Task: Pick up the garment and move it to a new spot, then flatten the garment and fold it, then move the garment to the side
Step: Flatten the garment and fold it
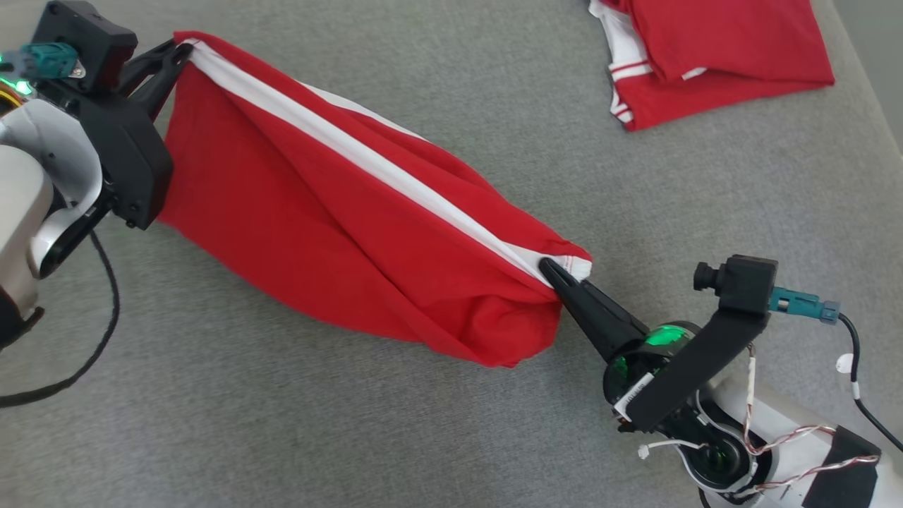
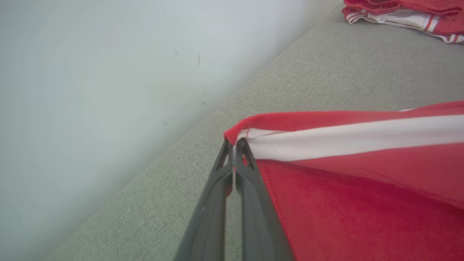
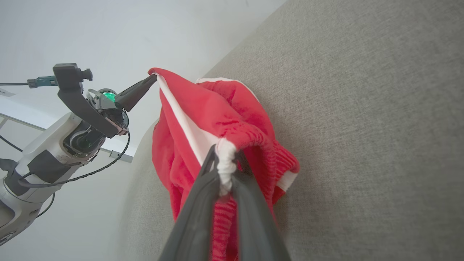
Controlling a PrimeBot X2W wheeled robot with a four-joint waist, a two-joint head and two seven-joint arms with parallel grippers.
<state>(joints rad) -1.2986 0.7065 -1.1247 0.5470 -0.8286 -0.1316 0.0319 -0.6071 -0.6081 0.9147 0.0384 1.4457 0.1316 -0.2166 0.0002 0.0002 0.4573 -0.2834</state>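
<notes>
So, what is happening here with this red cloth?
The robot holds a red garment with a white stripe between its two arms. The left fingers are shut on one end of the stripe, the right fingers on the elastic end. The cloth sags in the middle above the grey padded surface. A second red garment lies folded at the far right. The held one is not flattened yet.

Your garment (image 1: 338, 233) stretches between the left gripper (image 1: 185, 48) and right gripper (image 1: 554, 271); another garment (image 1: 726, 56) lies well beyond the right fingers (image 1: 592, 317).
</notes>
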